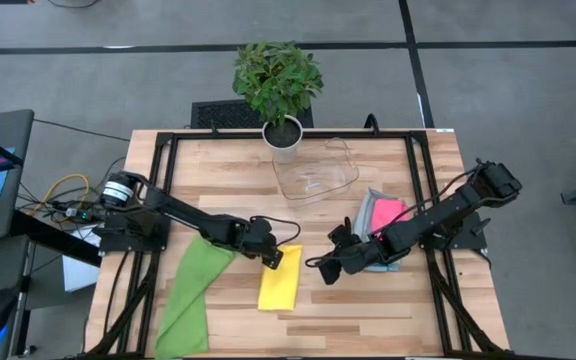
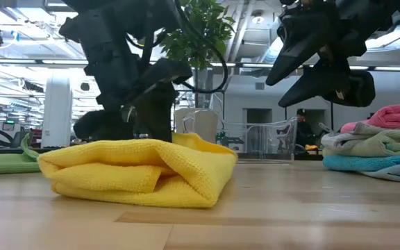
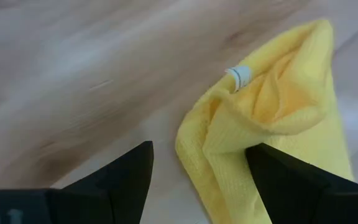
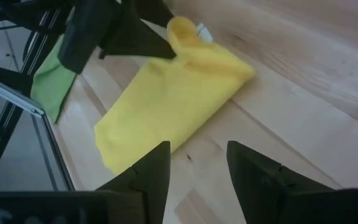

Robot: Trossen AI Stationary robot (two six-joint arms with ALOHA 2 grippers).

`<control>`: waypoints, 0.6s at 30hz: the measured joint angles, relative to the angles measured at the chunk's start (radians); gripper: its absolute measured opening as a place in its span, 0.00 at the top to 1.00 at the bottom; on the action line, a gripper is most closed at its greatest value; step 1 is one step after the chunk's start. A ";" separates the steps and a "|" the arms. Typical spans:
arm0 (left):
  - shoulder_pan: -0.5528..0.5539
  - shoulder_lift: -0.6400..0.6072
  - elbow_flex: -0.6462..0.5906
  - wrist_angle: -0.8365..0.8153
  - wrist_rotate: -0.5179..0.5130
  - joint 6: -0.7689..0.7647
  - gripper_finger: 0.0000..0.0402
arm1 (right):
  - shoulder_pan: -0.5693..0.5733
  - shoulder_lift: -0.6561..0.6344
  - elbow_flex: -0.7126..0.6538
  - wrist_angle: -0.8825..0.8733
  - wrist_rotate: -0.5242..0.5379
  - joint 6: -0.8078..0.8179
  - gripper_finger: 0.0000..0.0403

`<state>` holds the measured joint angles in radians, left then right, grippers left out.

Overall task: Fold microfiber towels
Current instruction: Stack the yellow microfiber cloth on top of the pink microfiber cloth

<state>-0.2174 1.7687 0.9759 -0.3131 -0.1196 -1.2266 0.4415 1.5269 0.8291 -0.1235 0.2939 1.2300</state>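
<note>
1. High view: The folded yellow microfiber towel lies on the light wooden slatted table, near the front centre. The left gripper sits at the towel's far left corner. The right gripper hovers just right of the towel, apart from it.
2. High view: A long green microfiber towel lies at the table's left front, under the left arm. A stack of folded towels, pink on top of grey and blue, lies at the right side, partly under the right arm.
3. High view: A clear plastic tray and a potted green plant in a white pot stand at the table's far edge.
4. Low view: The yellow towel rests on the table as a loose, puffy fold. The left gripper is down behind it. The right gripper hangs above the table, clear of everything. The towel stack sits at the right.
5. Left wrist view: The two dark fingers stand apart and hold nothing. The yellow towel's corner, with a small white tag, lies between and beyond them.
6. Right wrist view: The dark fingers stand parted and empty. The yellow towel lies ahead, with the left gripper at its far corner.
</note>
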 joint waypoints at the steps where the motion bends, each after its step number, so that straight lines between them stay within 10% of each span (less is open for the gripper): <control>1: -0.001 0.008 0.001 0.019 -0.002 0.008 0.37 | 0.003 0.000 0.000 -0.001 0.001 0.001 0.54; 8: 0.014 0.016 0.003 -0.036 -0.031 -0.003 0.43 | 0.016 0.000 0.000 0.000 0.005 0.052 0.54; 18: 0.010 0.156 0.008 0.288 0.052 -0.038 0.70 | 0.086 0.139 0.021 0.000 0.000 0.223 0.54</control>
<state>-0.2079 1.9244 0.9842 -0.0248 -0.0673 -1.2650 0.5271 1.6655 0.8498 -0.1238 0.2934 1.4534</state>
